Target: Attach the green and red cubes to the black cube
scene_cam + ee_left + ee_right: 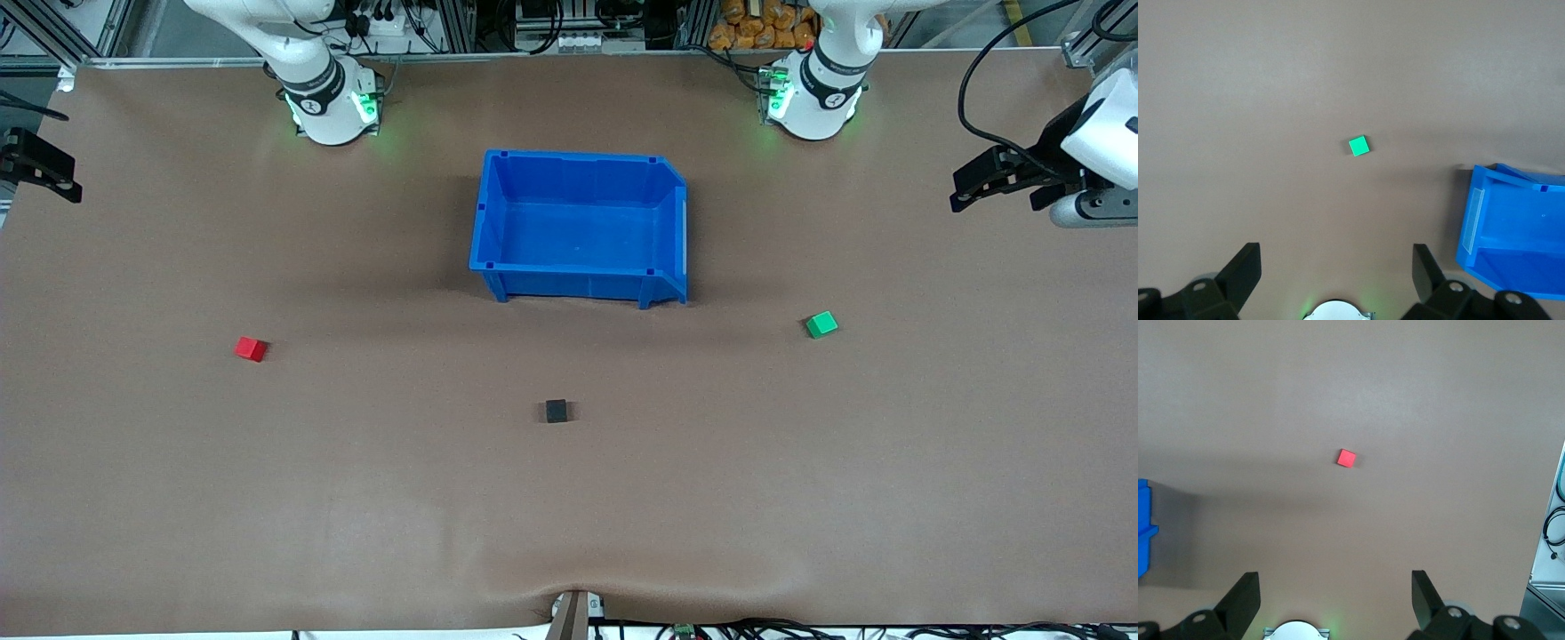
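Task not begun: both grippers spread wide, high above the table, left gripper over the green cube at mid-right, right gripper over the red cube at mid-left. The black cube sits low-centre, apparently untouched. Next, each arm must descend and grasp.

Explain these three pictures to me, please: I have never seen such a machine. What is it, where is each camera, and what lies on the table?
These are two robot arms fixed at one edge of a brown table. The large picture comes from a high camera facing them. The two others come from cameras on the arms' wrists, looking down past their own fingers.

The left gripper is open, high over the green cube. The right gripper is open over the red cube. Neither holds anything.

The black cube lies between the coloured ones, nearer the front camera. A blue bin stands nearer the arms' bases and looks empty.
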